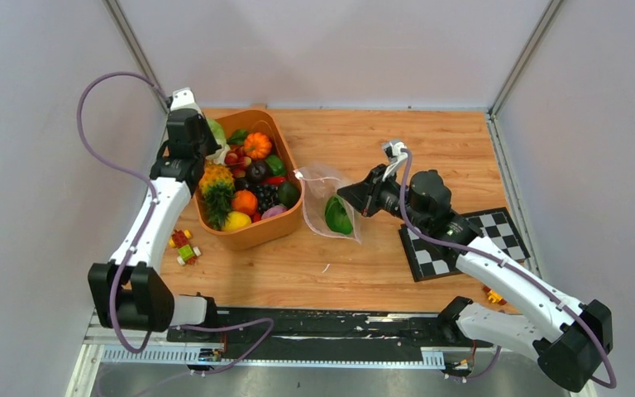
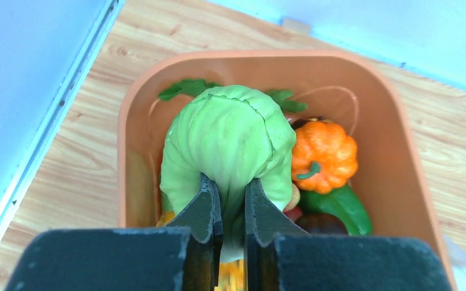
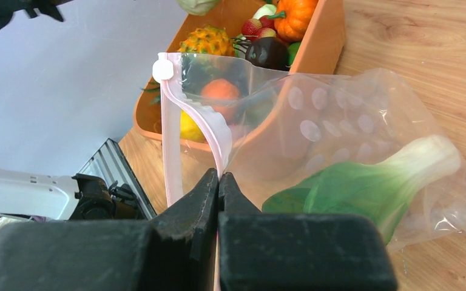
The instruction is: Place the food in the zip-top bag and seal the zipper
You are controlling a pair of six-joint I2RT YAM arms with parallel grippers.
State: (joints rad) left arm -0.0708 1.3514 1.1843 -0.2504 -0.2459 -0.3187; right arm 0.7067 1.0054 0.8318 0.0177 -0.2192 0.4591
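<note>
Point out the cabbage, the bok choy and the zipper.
cabbage (image 2: 227,136), left wrist view, middle of its head.
bok choy (image 3: 346,188), right wrist view, green leaf part.
zipper (image 3: 212,130), right wrist view, curved pink strip.

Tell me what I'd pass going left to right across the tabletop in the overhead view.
From the left: small toy pieces on the wood → orange tub full of toy food → zip-top bag with the bok choy inside → checkered board.

You're seeing the clear plastic zip-top bag (image 1: 318,186) held up by the right gripper at three o'clock of the orange plastic tub (image 1: 252,240), holding a green leafy bok choy (image 1: 337,215).
</note>
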